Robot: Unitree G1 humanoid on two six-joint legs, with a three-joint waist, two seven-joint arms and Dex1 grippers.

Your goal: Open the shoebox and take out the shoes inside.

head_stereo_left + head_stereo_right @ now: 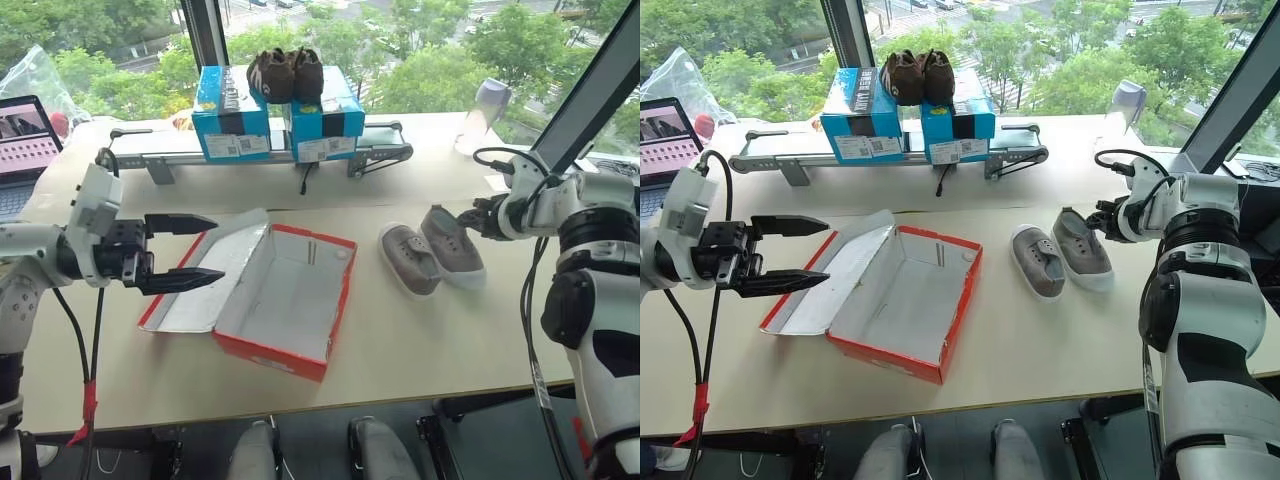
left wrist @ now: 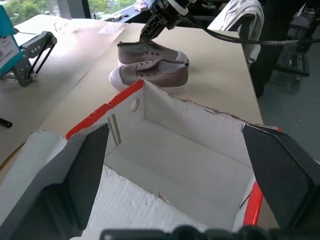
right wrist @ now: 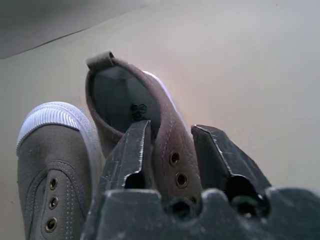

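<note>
Look at your left gripper [image 1: 195, 252] first; its two black fingers are spread wide apart and hold nothing; it hangs well above the table [image 1: 420, 340], pointing toward the shoebox [image 1: 285, 300]. The shoebox sits right in front of those fingers; it is red outside and pale inside; its lid [image 1: 205, 275] is flopped open flat on the side nearest that gripper; the box has nothing in it; you cannot read any words on it.

Farther back, past the box, two blue boxes [image 1: 275, 115] stand on a grey rail [image 1: 180, 158]; they have white labels with small black marks that look like codes, but the writing is too small to read; a dark brown pair of shoes [image 1: 285, 72] sits on top of them. A laptop [image 1: 22, 140] with a pink screen is behind your left arm.

Now go right; the shoes [image 1: 432, 250] lie side by side on the table, well apart from the shoebox; they are grey with pale soles. Your right gripper [image 3: 172, 137] is at the outer shoe; one finger is inside the shoe and one outside, around its side wall; the fingers stand a little apart; you cannot tell if they squeeze it or have let go. A small dark mark is printed inside that shoe, too blurry to read.
</note>
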